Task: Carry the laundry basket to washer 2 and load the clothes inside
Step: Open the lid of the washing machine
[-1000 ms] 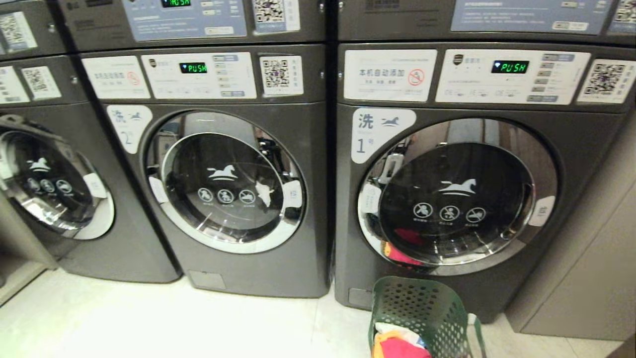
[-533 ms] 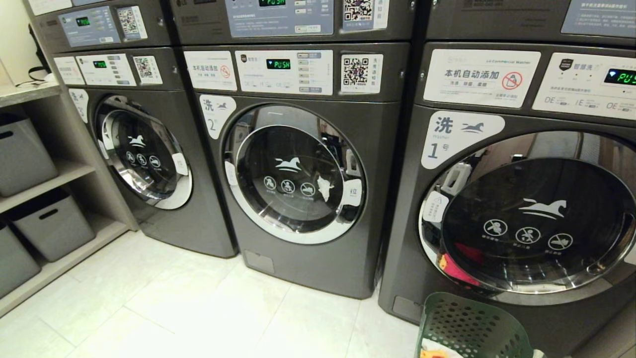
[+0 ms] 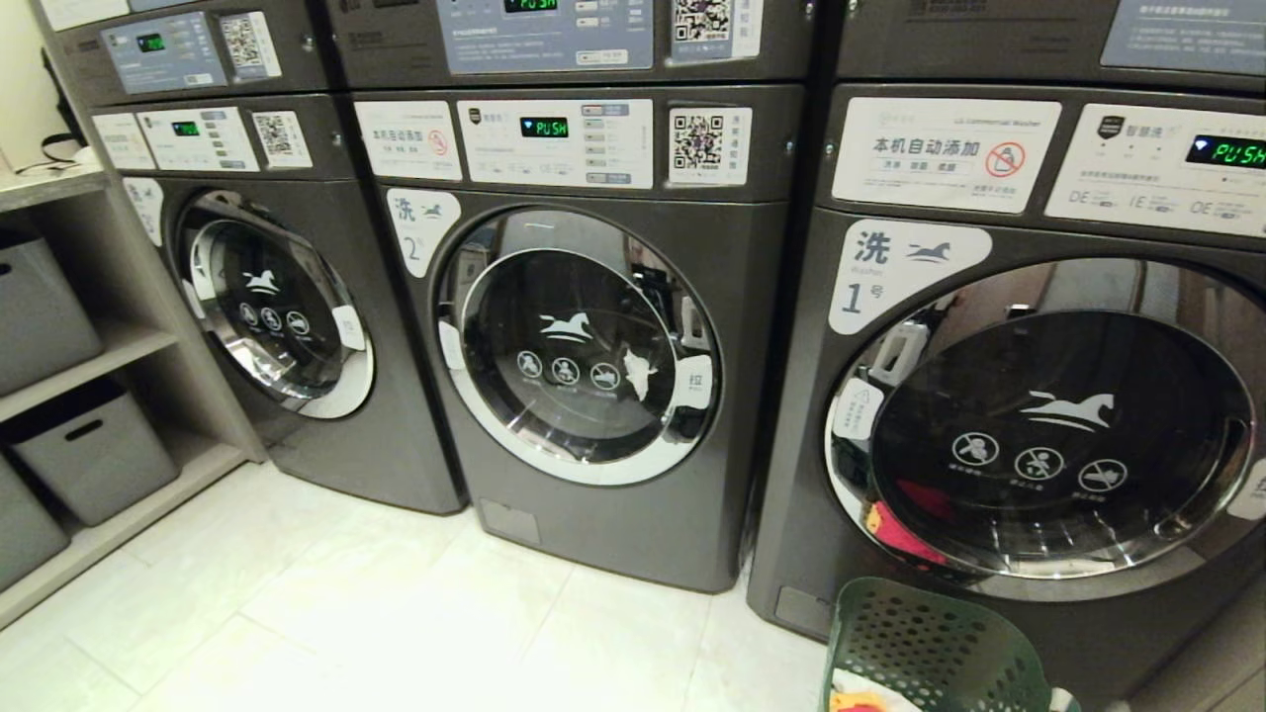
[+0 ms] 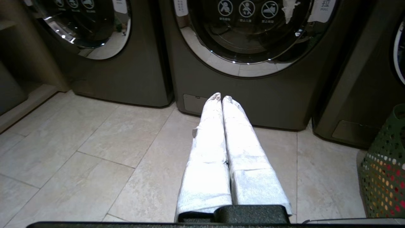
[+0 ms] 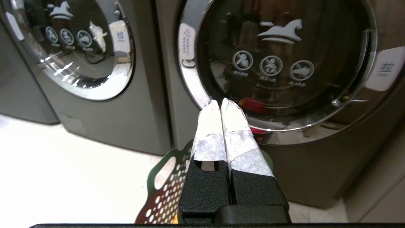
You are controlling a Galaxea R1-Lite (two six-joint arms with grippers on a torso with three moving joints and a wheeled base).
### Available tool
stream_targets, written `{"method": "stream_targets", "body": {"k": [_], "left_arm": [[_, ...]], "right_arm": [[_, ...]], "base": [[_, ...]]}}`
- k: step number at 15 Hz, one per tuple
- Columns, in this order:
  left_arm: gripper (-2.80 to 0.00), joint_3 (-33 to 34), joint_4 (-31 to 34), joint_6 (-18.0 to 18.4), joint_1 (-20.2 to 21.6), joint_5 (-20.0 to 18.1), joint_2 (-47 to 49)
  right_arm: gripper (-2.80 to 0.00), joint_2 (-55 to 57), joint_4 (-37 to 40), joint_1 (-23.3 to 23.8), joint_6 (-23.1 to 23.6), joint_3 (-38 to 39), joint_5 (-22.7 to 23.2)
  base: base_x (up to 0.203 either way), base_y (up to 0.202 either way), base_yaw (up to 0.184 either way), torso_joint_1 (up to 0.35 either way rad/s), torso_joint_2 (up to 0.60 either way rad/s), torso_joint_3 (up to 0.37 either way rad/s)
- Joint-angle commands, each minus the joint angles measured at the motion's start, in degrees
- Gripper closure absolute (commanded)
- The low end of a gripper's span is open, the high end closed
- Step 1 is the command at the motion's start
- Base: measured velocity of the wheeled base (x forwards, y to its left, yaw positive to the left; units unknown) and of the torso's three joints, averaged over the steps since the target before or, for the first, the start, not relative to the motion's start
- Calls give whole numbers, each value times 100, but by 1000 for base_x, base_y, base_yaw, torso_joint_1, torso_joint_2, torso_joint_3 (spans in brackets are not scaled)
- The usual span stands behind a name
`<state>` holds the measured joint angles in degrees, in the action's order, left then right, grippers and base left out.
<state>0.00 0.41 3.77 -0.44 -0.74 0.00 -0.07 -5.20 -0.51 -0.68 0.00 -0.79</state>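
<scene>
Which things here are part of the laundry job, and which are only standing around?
Job: laundry basket; clothes inside it; washer 1, door closed.
Not job: washer 2; unnumbered washer; grey storage bins on shelves.

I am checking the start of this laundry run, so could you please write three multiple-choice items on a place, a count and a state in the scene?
1. Where does the laundry basket stand?
A. On the floor before the washer labelled 1
B. On the shelf at the left
C. Inside washer 2

2. How many round washer doors show in the head view?
A. One
B. Three
C. Five

3. How is washer 2's door?
A. Wide open
B. Missing
C. Shut

Answers:
1 A: the green basket sits at the foot of the washer labelled 1, right of washer 2.
2 B: three chrome-ringed doors stand in a row.
3 C: its glass door lies flush in the front.

Both the left pincer and the right pincer are shut and empty.
</scene>
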Motion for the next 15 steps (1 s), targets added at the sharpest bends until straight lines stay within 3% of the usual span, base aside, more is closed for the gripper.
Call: {"method": "stream_targets", "body": {"k": [1,15], "left_arm": [[0,9,-5,1,0,-5,0],[0,9,-15,36,0,-14,0]], "right_arm": [[0,7,2,-2,-2,193,0],[0,7,2,-2,-2,193,0]], "base": [[-8,0,-117,7,2,2],[-1,9,-172,2,2,4]]}}
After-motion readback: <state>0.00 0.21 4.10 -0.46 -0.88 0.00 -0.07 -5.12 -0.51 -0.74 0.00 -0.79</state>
